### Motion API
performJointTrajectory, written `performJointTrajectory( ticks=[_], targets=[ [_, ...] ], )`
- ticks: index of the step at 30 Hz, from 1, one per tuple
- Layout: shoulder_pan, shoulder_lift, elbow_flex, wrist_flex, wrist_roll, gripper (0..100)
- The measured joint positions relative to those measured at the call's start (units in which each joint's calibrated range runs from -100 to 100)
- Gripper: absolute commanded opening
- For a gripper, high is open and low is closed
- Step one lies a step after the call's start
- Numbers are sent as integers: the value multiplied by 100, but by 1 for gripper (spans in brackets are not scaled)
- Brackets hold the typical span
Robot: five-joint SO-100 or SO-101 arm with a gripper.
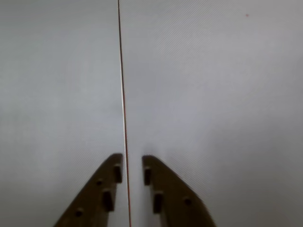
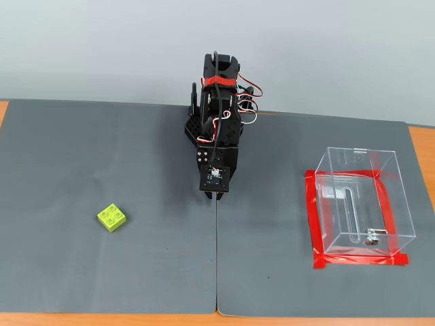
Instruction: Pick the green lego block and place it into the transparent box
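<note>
Lego block (image 2: 111, 218) sitting lower left of the fixed view on the mat (image 2: 81, 163). Arm with gripper (image 2: 216, 197) at centre, right over the mat seam (image 2: 217, 258). Transparent box (image 2: 363, 204) far right, small metal piece (image 2: 371, 237) inside.

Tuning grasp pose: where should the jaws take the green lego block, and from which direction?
Come straight down on the green lego block and close the jaws on two opposite flat side walls. It lies flat, studs up, rotated diagonally in the fixed view, so probably turn the gripper to match.

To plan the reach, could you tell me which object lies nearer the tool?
The small lime-green studded plastic brick lies slightly nearer the tool; the clear plastic box sits farther, ringed by red tape.
</note>
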Motion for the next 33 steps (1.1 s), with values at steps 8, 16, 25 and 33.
performJointTrajectory(
  ticks=[8, 16, 25, 33],
  targets=[
    [-52, 612, -620, 0, 15, 5],
    [-59, 2184, -2057, 43, 10, 5],
    [737, 3492, -3395, 52, 0, 5],
    [2100, 4613, -4248, 43, 0, 6]
  ],
)
